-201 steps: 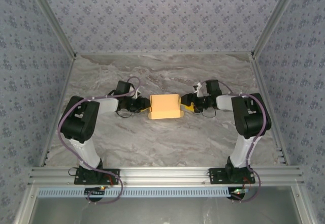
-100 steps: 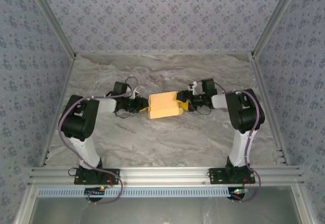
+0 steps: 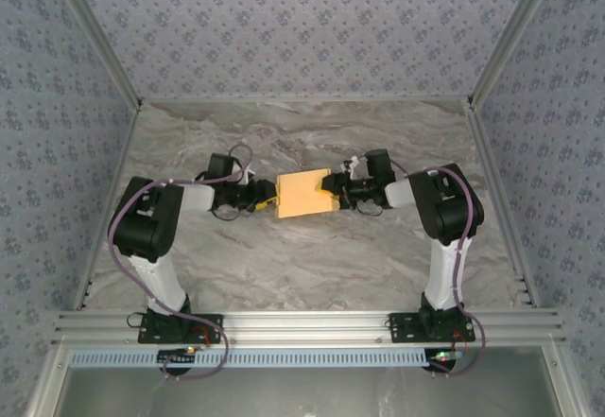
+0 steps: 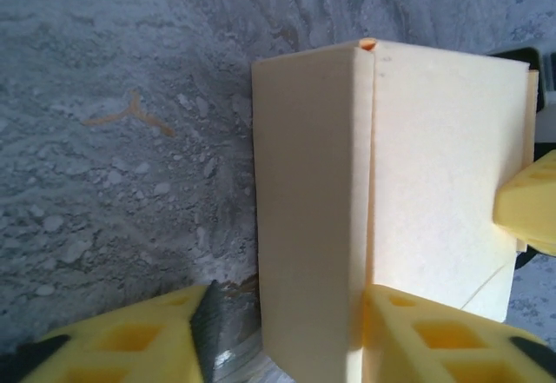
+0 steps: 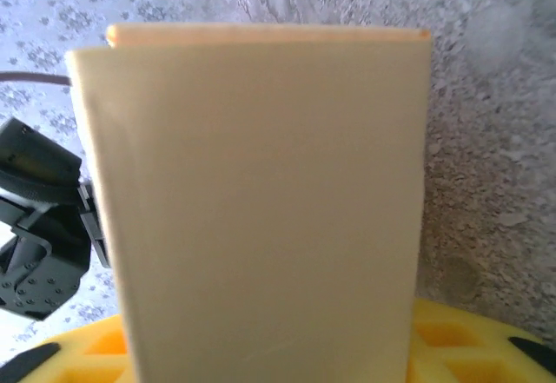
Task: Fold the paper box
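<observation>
Left tool (image 4: 287, 318): its yellow fingers (image 4: 130, 344) are standing spread. The tan-yellow, flat rectangular thin-cardboard paper box (image 4: 434, 166) is poking its left end into the gap. One finger is lying against the box's creased top face. The other is standing clear of the box's edge, with grey stone showing between them.

Right tool (image 5: 269, 353): its yellow fingers (image 5: 469, 340) are sitting on either side of the paper box (image 5: 261, 201). The box is filling the whole gap, and no space is showing at either finger, so the tool is pinching the box's right end. In the left wrist view one of these fingers is overlapping the box's far end.

From above, the left tool (image 3: 262, 201) and the right tool (image 3: 331, 187) are facing each other across the paper box (image 3: 302, 194). The box is sitting between them in the middle of the grey marbled stone tabletop (image 3: 302, 256), slightly skewed. Its right end is lying farther back than its left. Both black-and-white arms are reaching inward from the near edge. Blue-grey patterned wallpaper walls (image 3: 302, 29) are enclosing the tabletop on the left, right and far sides.
</observation>
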